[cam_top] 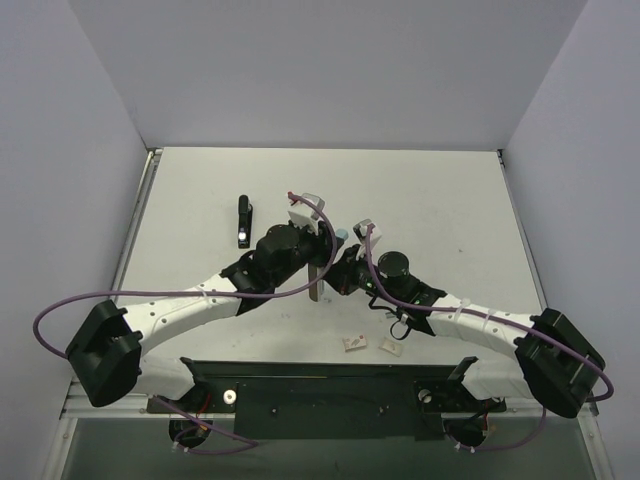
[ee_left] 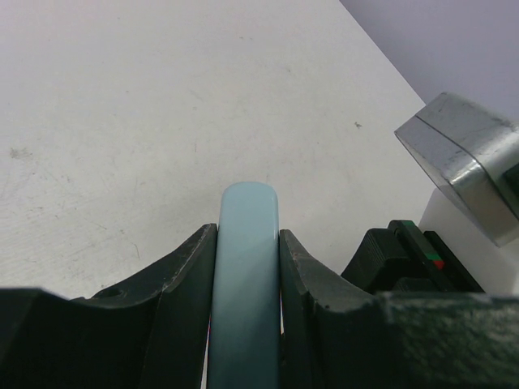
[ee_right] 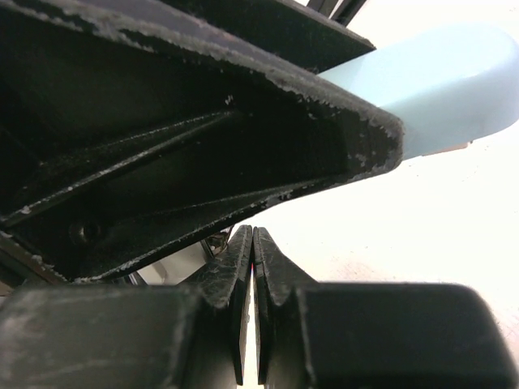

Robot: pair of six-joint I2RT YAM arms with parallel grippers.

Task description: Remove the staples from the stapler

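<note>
blue stapler (ee_left: 247, 284), clamped in left end effector (ee_left: 247, 233)

Pale blue stapler (ee_left: 247, 275), plain and unpatterned; black left gripper (ee_left: 247, 237); black right gripper (ee_right: 253, 243); white table (cam_top: 430, 200) with faint grey smudges; arms (cam_top: 180, 312) white with black joints; purple cables (cam_top: 150, 294); two small scraps (cam_top: 354, 343), perhaps tan, too small to tell for sure.

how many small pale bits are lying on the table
2: one bit, the other bit just right of it, both at the near end of the table. More may be hidden.
</note>
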